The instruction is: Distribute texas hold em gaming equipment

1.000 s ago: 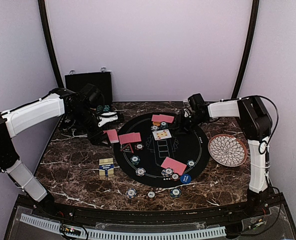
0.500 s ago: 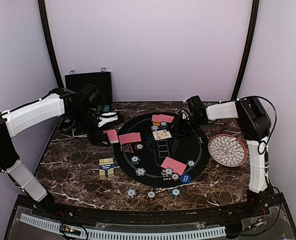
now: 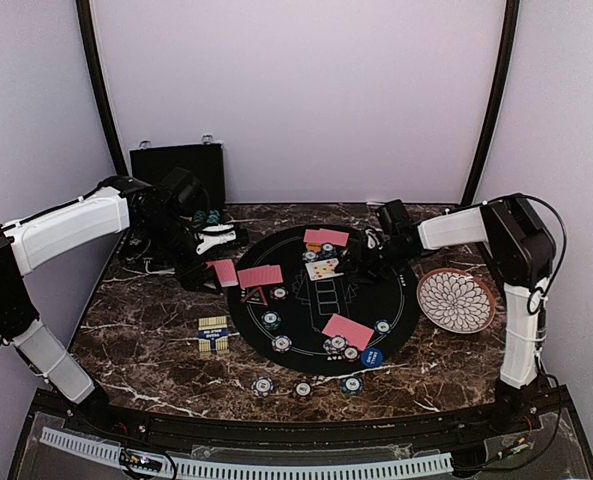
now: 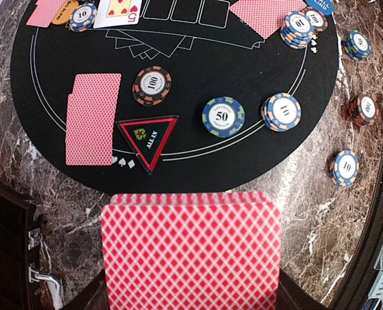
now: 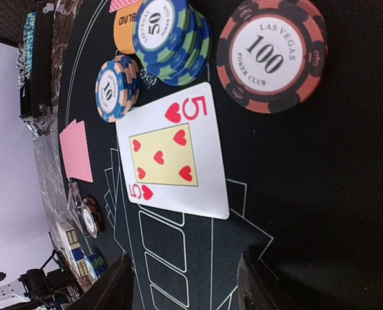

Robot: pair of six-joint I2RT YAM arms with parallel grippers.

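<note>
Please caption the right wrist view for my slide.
Open right fingers by a face-up five of hearts; 100 chip, 50 stack, 10 stack beyond.

My top camera looks down from high behind the arm bases and takes in the whole bench point(image 3: 146, 325). My left wrist camera looks down on the black mat point(image 4: 197, 64) from close by, with a red-backed card point(image 4: 191, 248) filling its lower frame. My right wrist camera sits low and very near, rolled sideways. All three views share the five of hearts point(image 5: 168, 155).
</note>
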